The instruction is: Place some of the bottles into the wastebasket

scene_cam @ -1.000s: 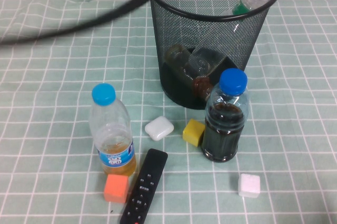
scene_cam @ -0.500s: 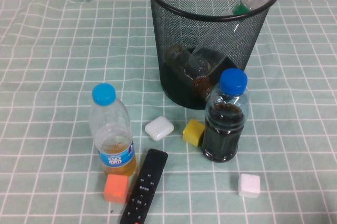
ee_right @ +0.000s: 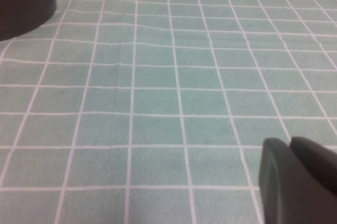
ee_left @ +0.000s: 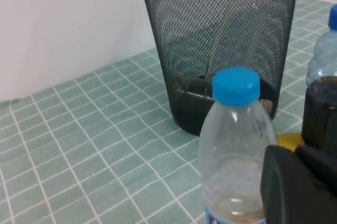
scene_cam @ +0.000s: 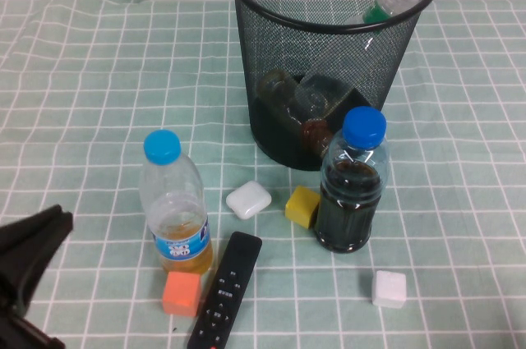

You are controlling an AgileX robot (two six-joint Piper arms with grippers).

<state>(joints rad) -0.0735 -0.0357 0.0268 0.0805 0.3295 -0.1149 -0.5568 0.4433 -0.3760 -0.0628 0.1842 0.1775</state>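
Seen from above, the wastebasket (scene_cam: pixel 333 45) holds the two small bottles: brownish one (scene_cam: pixel 283 94) at its bottom, white-capped one (scene_cam: pixel 386 0) leaning at its rim. Left gripper (scene_cam: pixel 25 267) is raised, well left of the basket; its jaws are closed. Any approach should clear the amber bottle (scene_cam: pixel 174 201), dark bottle (scene_cam: pixel 352 181), remote (scene_cam: pixel 226 287) and cubes. Left wrist view: amber bottle close ahead, basket behind. Right wrist view: right gripper (ee_right: pixel 297 179) over bare cloth (ee_right: pixel 158 76), jaws closed.
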